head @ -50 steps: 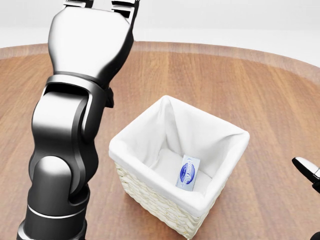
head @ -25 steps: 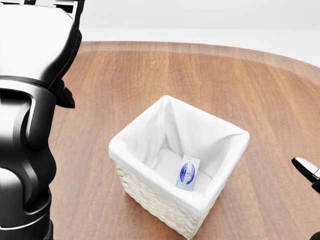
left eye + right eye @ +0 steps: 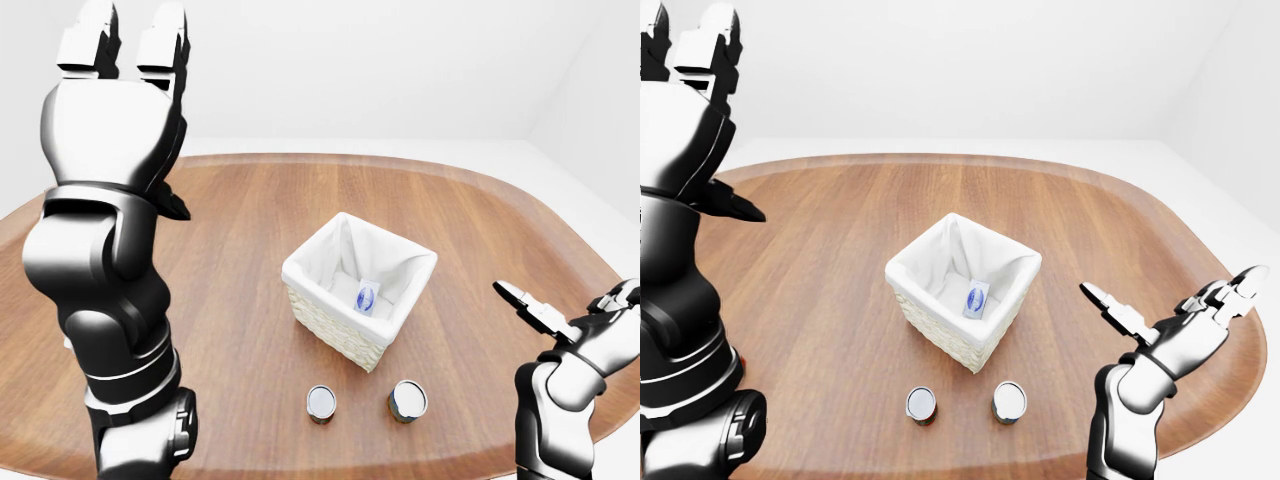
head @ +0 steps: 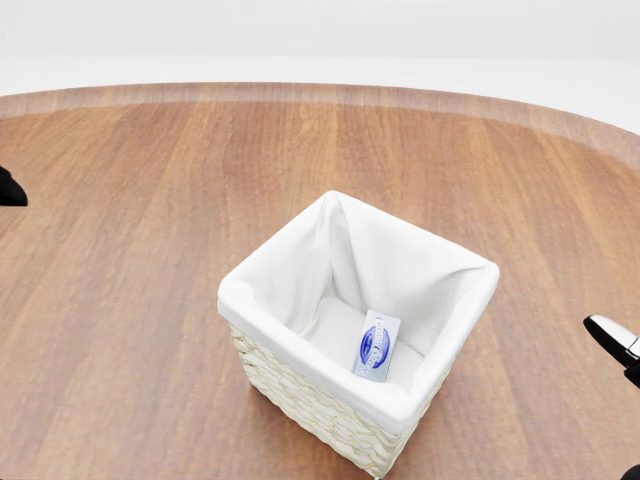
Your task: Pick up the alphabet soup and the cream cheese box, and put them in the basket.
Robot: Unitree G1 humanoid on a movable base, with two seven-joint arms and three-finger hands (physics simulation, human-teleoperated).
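The cream cheese box (image 4: 376,346) lies inside the white-lined wicker basket (image 4: 310,354) in the middle of the wooden table. Two cans with silver lids stand below the basket in the left-eye view, one on the left (image 3: 321,403) and one on the right (image 3: 407,400). I cannot tell which is the alphabet soup. My left hand (image 3: 125,35) is raised high at the upper left, open and empty, far from the cans. My right hand (image 3: 1175,300) is open and empty to the right of the basket, above the table.
The round wooden table (image 3: 240,250) stretches around the basket, with its edge near my right arm (image 3: 1130,400) at the lower right. A white floor and walls lie beyond. My left arm (image 3: 110,300) fills the left side of both eye views.
My left arm has swung to the left and out of the head view, leaving only a black tip at the left edge. The basket, box and right hand have not moved.
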